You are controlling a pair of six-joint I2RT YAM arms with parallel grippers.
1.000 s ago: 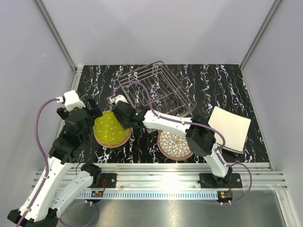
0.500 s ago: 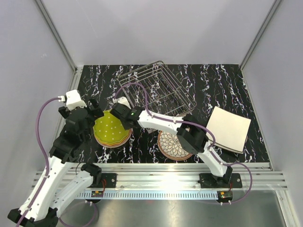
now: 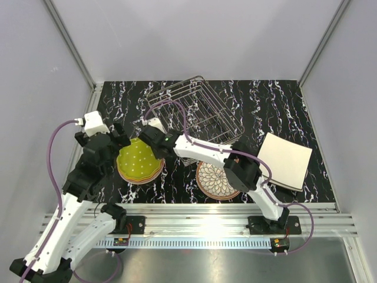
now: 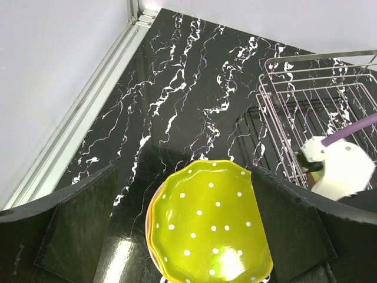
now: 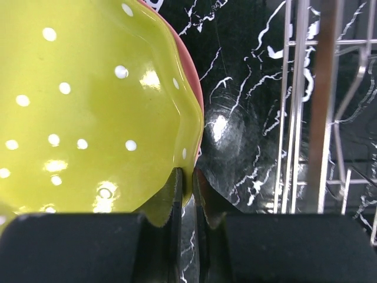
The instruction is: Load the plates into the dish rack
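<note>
At the left of the black marbled desk (image 3: 265,106), the left gripper (image 3: 121,140) (image 4: 182,236) hangs with its jaws spread wide and nothing between them; in its wrist view the two dark fingers (image 4: 76,230) stand apart on either side of the plate stack, clear of it. Just to its right sits the lime-green plate (image 3: 138,160) (image 4: 212,227) (image 5: 76,106), scalloped and dotted white, on top of the orange and pink plates (image 3: 132,178) (image 4: 150,227) (image 5: 191,76), whose rims peek out beneath it on the left and right sides. The right gripper (image 3: 154,146) (image 5: 187,183) reaches across from the right arm to the far right side of that stack, and its wrist view shows the jaws pinched together on the rim of the lime-green plate, one finger above and one below the edge. The plate is not yet lifted off the stack. Beyond and to the right stands the dish rack (image 3: 194,112) (image 4: 318,106) (image 5: 306,118), a silver wire basket at the far middle of the desk, with no plate in it. Nearer, right of centre, the petal-patterned plate (image 3: 217,180) lies flat, partly under the right arm. At the far right lie the cream square plates (image 3: 285,160), well apart from the rack.
</note>
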